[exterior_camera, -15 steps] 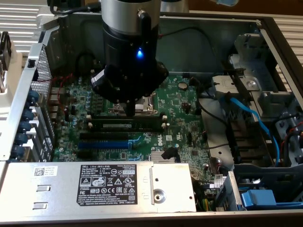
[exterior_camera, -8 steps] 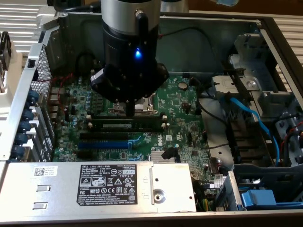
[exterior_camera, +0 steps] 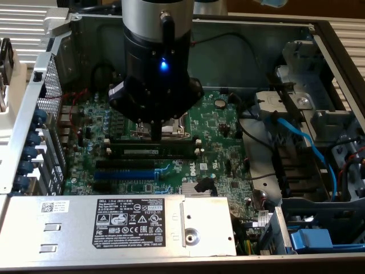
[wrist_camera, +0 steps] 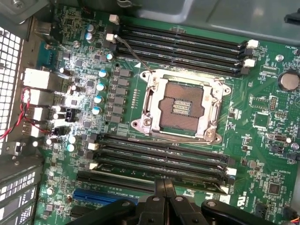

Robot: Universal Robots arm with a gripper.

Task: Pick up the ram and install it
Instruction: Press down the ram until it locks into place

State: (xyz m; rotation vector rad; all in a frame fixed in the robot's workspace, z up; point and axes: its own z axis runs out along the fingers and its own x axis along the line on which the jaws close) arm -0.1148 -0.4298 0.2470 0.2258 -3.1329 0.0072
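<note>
Fingers (wrist_camera: 164, 187) clenched, pressing on ram (exterior_camera: 149, 152) in mobo (wrist_camera: 253, 117) slot nr CPU socket (wrist_camera: 180, 107).

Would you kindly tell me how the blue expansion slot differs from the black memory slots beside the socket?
The expansion slot is blue and single; the memory slots are black, several side by side. The memory slots run longer than the expansion slot. Both lie parallel.
</note>
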